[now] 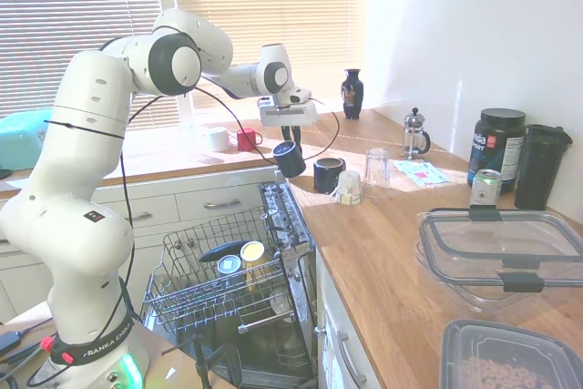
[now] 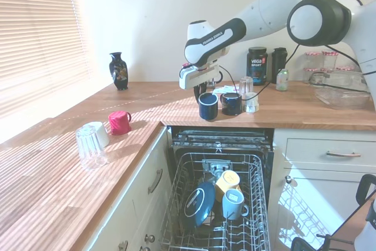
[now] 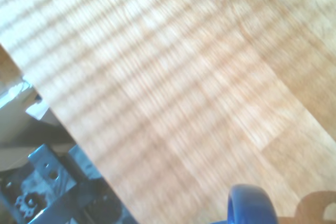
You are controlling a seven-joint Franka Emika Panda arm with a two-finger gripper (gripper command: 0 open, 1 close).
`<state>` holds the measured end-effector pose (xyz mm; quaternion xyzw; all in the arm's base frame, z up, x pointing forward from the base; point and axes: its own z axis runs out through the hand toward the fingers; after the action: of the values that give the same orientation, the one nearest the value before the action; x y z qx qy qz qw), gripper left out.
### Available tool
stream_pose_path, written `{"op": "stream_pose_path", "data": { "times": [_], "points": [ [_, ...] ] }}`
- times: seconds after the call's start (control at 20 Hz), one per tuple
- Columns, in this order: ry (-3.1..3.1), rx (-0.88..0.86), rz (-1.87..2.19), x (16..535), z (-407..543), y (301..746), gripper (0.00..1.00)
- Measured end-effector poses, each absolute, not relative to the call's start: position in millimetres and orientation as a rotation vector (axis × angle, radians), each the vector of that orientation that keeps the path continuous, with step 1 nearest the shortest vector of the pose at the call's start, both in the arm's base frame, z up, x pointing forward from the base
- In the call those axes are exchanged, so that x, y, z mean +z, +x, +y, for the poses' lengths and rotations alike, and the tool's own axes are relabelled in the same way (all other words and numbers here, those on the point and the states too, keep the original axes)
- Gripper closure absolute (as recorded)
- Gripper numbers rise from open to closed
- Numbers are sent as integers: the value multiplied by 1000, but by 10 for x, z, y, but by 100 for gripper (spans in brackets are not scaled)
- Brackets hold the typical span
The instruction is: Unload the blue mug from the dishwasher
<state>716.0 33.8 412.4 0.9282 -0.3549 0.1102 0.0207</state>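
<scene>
Sunlit kitchen: blinds [image 2: 35, 27] at left, striped shadows across wooden counter [image 2: 70, 174]. On counter, left to right in second exterior view: upturned glass [image 2: 89, 145], white cup [image 2: 100, 132], red mug [image 2: 120, 122], dark vase [image 2: 118, 70] by wall. Below counter's corner, open dishwasher [image 2: 220, 139] with rack [image 2: 217, 204] pulled out; dark plate [image 2: 197, 203], yellow-lined mug [image 2: 228, 181] and pale blue mug [image 2: 234, 203] in rack. Further right on counter: second dark mug [image 2: 231, 103], clear glass [image 2: 247, 89], black tub [image 2: 257, 65], clear containers [image 2: 341, 89].

Arm reached from right across dishwasher, forearm level, gripper [image 2: 202, 92] pointed down over counter's front edge. Fingers closed on rim of blue mug [image 2: 208, 106], held upright, near counter beside second dark mug; whether touching wood, could not tell.

Blue mug: dark navy, glossy, cylindrical; mainly blue handle [image 3: 251, 203] showed in wrist view, above blurred wood grain
</scene>
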Motion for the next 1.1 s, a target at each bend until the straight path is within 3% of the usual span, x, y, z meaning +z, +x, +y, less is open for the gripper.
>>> {"op": "stream_pose_path", "data": {
  "times": [0.5, 0.55, 1.1],
  "points": [
    [2856, 321, -1074, 3997, 130, 7470, 100],
    [2851, 316, -1077, 3987, 109, 7490, 0],
    [2810, 319, -1093, 3924, -65, 7627, 0]
  ]
}}
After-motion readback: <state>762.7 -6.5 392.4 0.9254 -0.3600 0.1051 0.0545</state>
